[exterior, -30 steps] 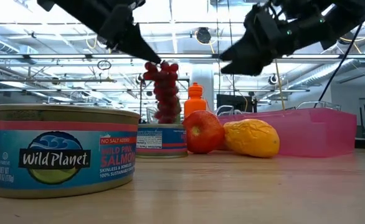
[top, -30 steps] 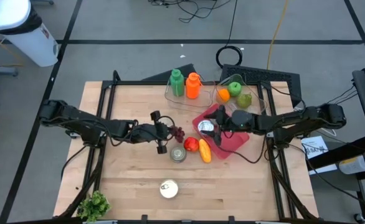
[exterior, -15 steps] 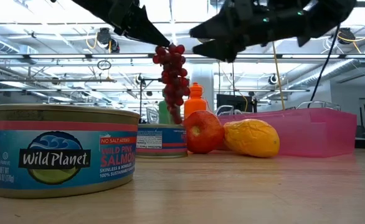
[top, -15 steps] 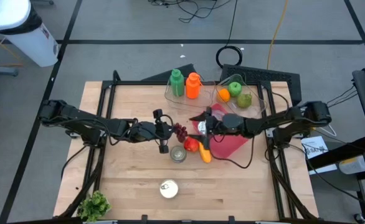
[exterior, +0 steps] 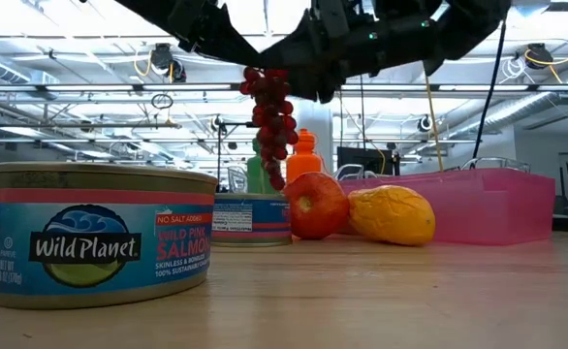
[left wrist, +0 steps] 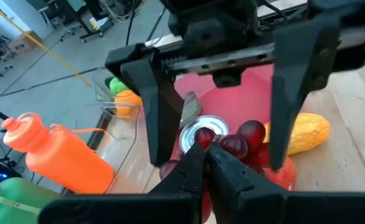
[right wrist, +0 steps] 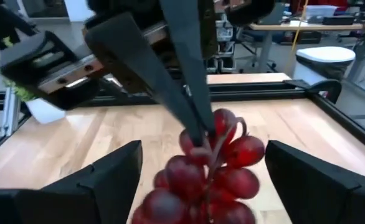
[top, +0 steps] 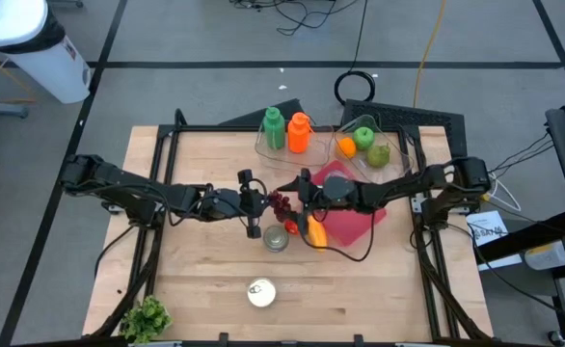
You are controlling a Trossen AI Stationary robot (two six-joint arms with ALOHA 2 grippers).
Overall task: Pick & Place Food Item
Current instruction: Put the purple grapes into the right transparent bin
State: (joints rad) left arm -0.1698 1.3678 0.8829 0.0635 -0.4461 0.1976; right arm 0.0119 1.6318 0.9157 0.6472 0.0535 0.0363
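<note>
Handover in mid-air above the counter. The left end effector was pinched fully closed on the stem of the grape bunch, which hung with its long axis vertical, clear of the counter, above the salmon can and red apple. The right end effector faced it head-on from the pink bin side, fingers spread wide and holding nothing; in the right wrist view the bunch sat directly between the two fingers, and the left wrist view showed the same two fingers flanking the grapes. Judgement: the right end effector is already astride the bunch, so closing should pinch it crosswise, below the left's stem hold; the risk is squashing or shedding grapes.
</note>
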